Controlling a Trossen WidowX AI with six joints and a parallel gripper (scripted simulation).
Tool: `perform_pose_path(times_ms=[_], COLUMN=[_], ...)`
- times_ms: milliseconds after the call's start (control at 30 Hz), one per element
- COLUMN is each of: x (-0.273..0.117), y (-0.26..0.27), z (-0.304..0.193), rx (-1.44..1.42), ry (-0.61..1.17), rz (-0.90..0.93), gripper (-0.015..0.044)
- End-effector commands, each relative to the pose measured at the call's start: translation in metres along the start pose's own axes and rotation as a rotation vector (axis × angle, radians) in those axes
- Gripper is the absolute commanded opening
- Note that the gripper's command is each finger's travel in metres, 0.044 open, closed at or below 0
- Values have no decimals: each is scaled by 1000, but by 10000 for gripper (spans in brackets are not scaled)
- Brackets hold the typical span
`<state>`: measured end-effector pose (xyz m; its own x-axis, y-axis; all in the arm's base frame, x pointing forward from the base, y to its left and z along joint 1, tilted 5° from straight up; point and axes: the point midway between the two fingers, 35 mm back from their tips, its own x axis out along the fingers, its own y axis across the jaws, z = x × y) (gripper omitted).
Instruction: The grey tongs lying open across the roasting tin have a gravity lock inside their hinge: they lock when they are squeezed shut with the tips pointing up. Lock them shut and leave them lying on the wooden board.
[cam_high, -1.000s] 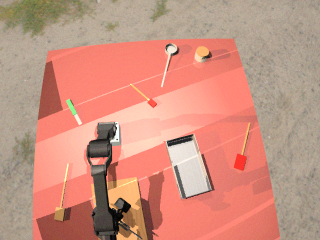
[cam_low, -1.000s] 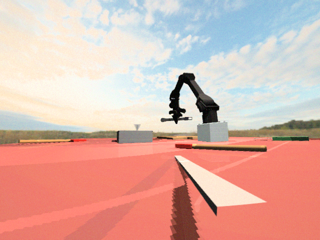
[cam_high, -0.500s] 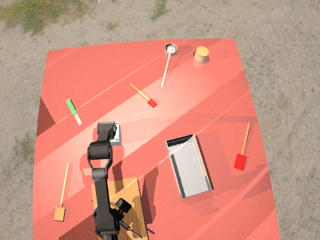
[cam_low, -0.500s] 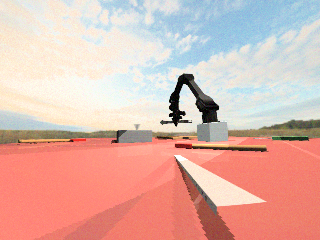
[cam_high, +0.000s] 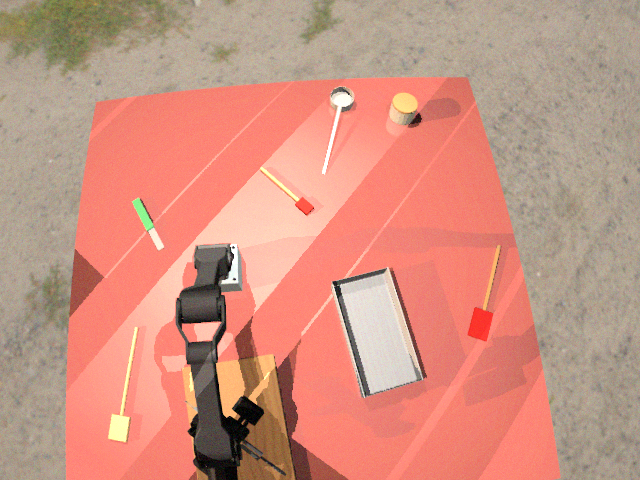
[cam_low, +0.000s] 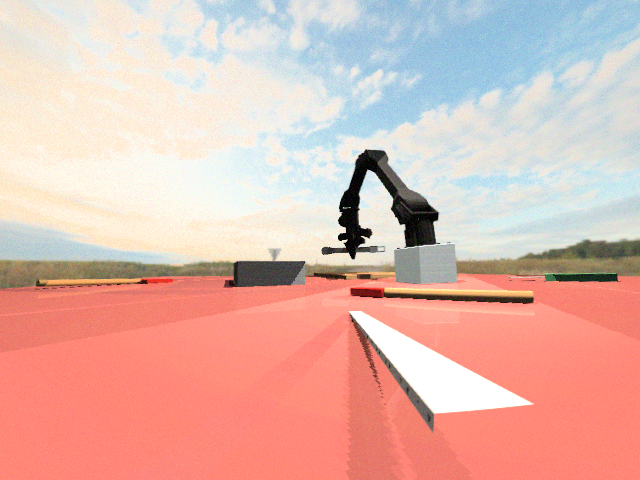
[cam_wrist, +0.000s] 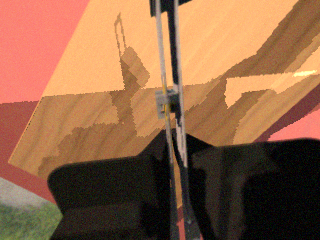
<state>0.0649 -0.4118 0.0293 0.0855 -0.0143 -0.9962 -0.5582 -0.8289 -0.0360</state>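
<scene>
The grey tongs (cam_high: 258, 457) (cam_low: 375, 249) (cam_wrist: 162, 55) are between my fingers, nearly level and clear above the wooden board (cam_high: 281, 439) (cam_wrist: 70, 75). Their two arms lie close together with a narrow gap in the wrist view, and a small grey block sits across them. My gripper (cam_low: 353, 254) (cam_wrist: 169, 134) is shut on the tongs and points down; the arm hides much of it in the top view. Whether the lock inside the hinge has caught cannot be seen. The roasting tin (cam_high: 405, 322) (cam_low: 266, 273) stands to the right of the board, with no tongs on it.
A yellow spatula (cam_high: 118, 428) lies left of the board. A green-handled knife (cam_high: 143, 214) and a small red spatula (cam_high: 305, 206) lie farther back. A larger red spatula (cam_high: 480, 323) lies right of the tin. A long-handled ladle (cam_high: 331, 139) and a jar (cam_high: 403, 109) are at the back.
</scene>
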Motion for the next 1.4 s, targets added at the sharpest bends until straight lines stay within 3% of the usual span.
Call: perform_pose_path(times_ms=[0,600,1367], x=[7,29,27], y=[0,-1,-2], z=[0,1,2], rx=[5,6,1], ry=[0,0,-2], rz=[2,1,-3], gripper=[-150,-150,440])
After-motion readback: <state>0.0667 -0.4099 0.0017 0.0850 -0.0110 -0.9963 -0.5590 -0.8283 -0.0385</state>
